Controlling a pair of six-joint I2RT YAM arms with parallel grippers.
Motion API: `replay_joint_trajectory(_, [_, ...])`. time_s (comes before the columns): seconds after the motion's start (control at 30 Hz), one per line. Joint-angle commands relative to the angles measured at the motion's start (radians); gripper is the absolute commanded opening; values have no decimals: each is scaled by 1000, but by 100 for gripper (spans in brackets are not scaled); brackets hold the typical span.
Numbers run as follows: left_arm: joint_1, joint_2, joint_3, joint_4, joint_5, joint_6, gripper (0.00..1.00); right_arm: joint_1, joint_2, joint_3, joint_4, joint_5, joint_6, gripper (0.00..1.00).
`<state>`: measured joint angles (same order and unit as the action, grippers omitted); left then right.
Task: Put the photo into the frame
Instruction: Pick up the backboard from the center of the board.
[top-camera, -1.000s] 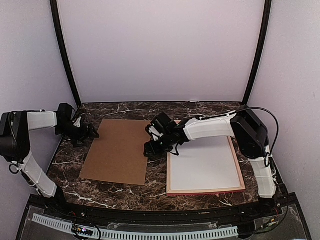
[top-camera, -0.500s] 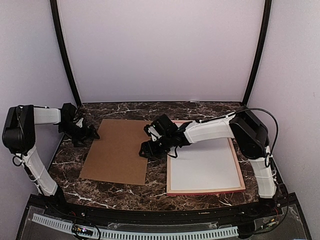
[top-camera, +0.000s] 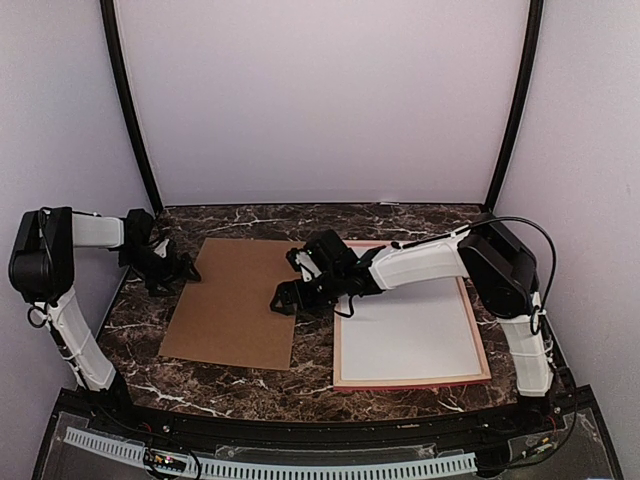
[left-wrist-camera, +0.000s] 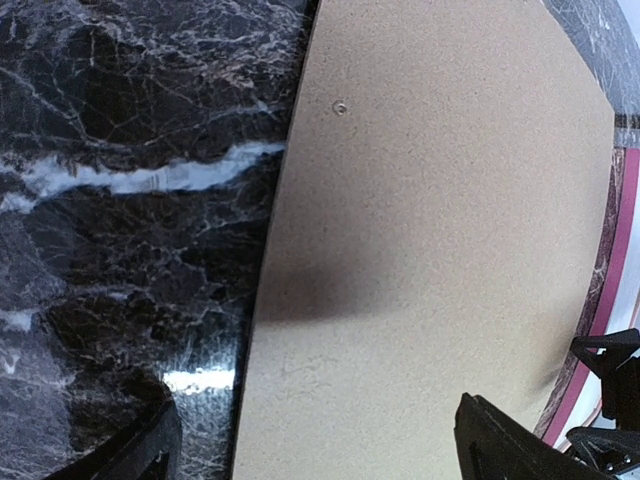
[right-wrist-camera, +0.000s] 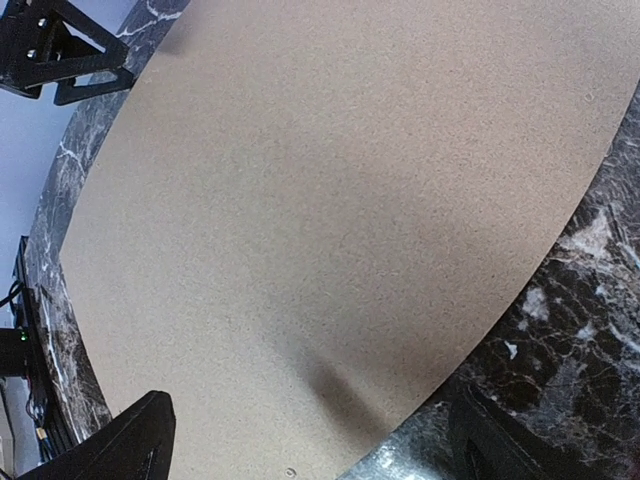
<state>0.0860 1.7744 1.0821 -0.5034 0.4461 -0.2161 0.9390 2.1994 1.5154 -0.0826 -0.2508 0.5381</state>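
The frame (top-camera: 411, 381) lies flat at the right of the table, pink-red rim up, with a white sheet (top-camera: 410, 325) filling its opening. No landscape print shows in any view. My left gripper (top-camera: 186, 270) is open and empty, its fingers (left-wrist-camera: 130, 455) straddling the left edge of the brown hardboard panel (top-camera: 235, 300). My right gripper (top-camera: 284, 300) is open and empty, its fingers (right-wrist-camera: 520, 440) straddling the panel's right edge (right-wrist-camera: 330, 180). The frame's pink rim (left-wrist-camera: 610, 270) shows at the right of the left wrist view.
The hardboard panel (left-wrist-camera: 440, 200) lies flat on the dark marble table (top-camera: 250, 385), left of the frame. The right arm reaches across the frame's upper left corner. White walls and black posts enclose the back and sides.
My right gripper has moved left, slightly further over the hardboard's right edge. My left arm has shifted slightly at the board's left edge.
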Motion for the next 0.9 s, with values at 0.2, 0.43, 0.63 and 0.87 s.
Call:
replay_joint_trajectory(0.2, [2, 16, -43, 10, 119, -8, 98, 12, 7, -48, 57, -72, 82, 95])
replay_joint_trajectory(0.43, [-14, 9, -70, 25, 222, -13, 93, 12, 15, -56, 78, -86, 104, 94])
replay_joint_trajectory(0.63, [-24, -72, -88, 57, 280, -24, 88, 12, 14, -65, 78, -90, 113, 93])
replay_joint_trajectory(0.87, [-24, -223, -137, 110, 359, -51, 80, 12, 19, -67, 78, -96, 111, 92])
